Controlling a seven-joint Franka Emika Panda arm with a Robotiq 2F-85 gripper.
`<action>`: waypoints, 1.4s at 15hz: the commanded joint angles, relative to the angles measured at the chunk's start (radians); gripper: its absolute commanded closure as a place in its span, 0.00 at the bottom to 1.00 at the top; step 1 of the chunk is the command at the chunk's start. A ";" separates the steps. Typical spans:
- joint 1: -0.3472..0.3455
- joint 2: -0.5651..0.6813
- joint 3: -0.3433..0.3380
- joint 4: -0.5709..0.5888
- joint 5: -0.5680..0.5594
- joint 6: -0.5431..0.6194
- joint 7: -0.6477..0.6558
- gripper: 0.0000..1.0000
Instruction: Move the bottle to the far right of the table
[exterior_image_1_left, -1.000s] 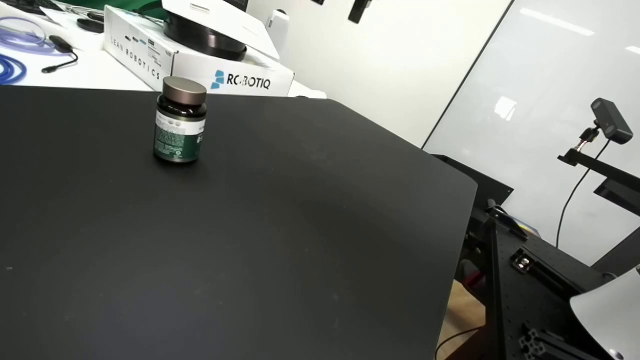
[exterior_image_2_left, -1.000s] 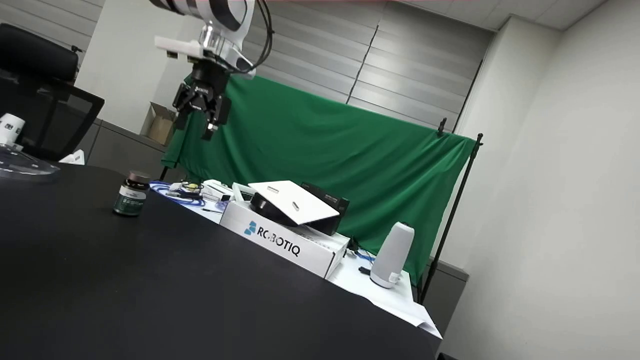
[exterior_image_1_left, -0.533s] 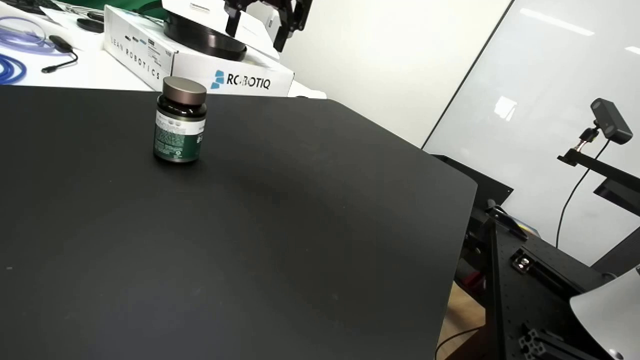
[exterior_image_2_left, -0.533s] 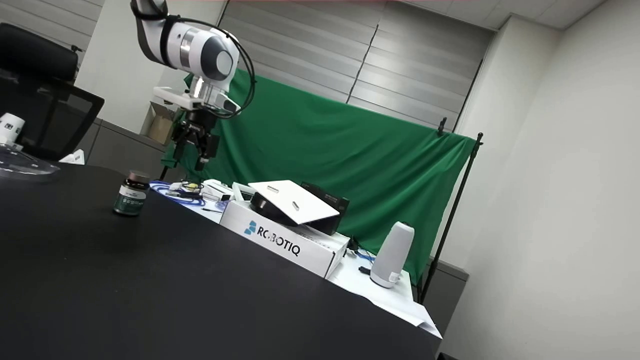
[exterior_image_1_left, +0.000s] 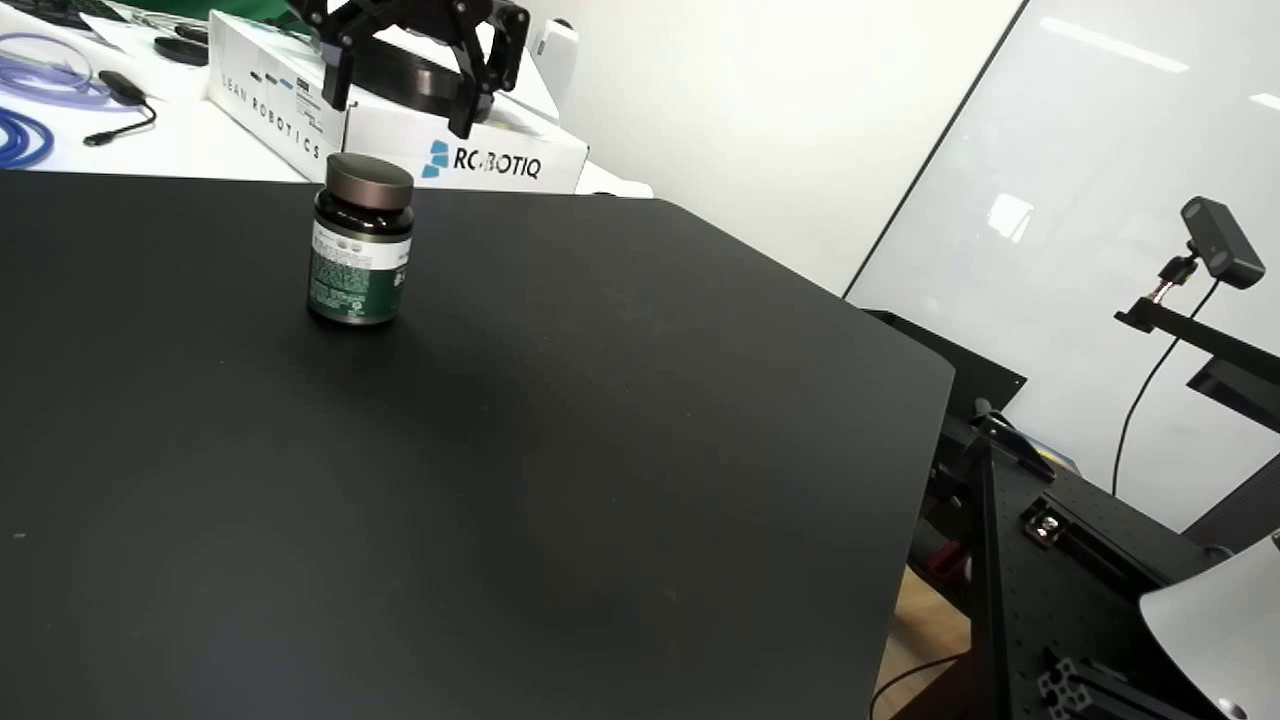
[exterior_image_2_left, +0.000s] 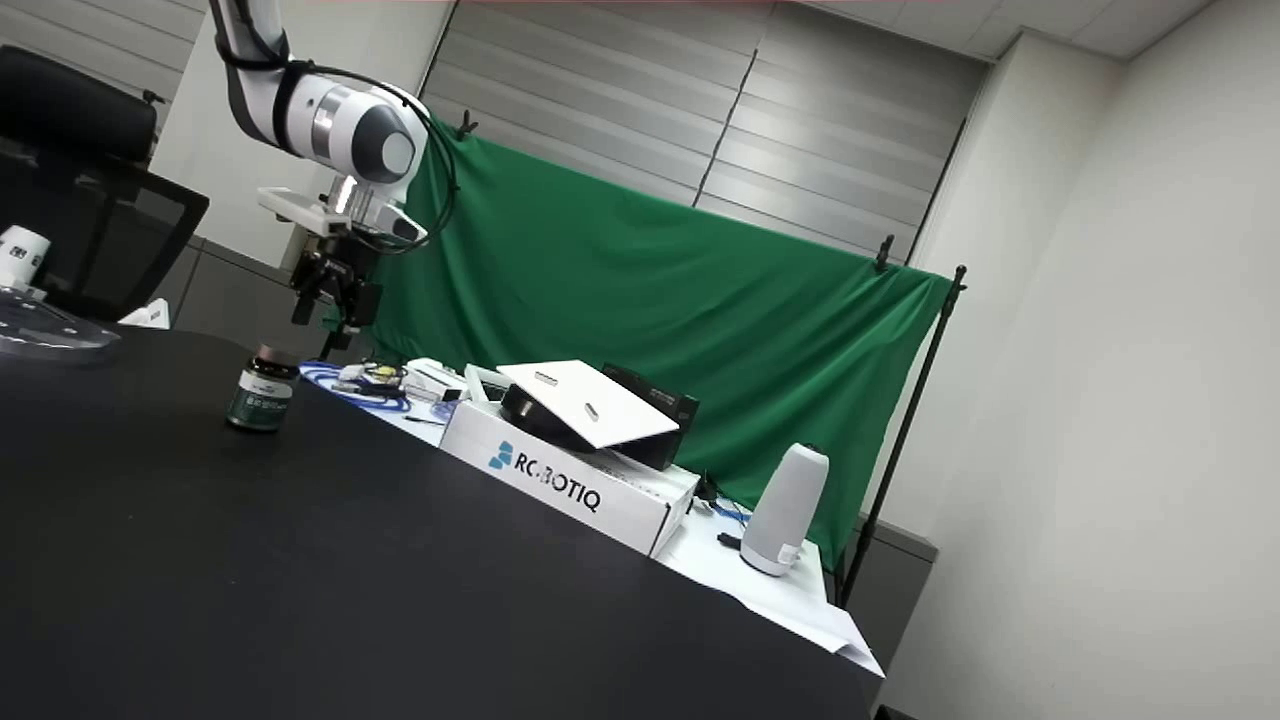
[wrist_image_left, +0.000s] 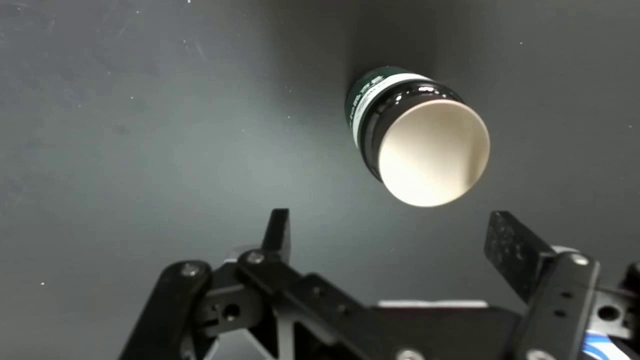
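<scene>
Pincer (exterior_image_1_left: 398, 117) hangs spread, higher than the bottle (exterior_image_1_left: 360, 245) standing on the table (exterior_image_1_left: 650, 420).

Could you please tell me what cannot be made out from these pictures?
Inside of the bottle: hidden by its dark body, label and cap, in all views.
Label's fine print: too small to read, in both exterior views.
Upper part of the pincer: cut off by the top edge, in an exterior view.
Part of the black round object: hidden by the pincer, in an exterior view.
</scene>
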 joint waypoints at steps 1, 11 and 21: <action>0.014 0.066 -0.010 0.095 0.029 -0.047 0.019 0.00; 0.042 0.126 -0.011 0.141 0.048 -0.086 0.023 0.00; 0.065 0.086 -0.020 0.105 0.030 -0.090 0.024 0.64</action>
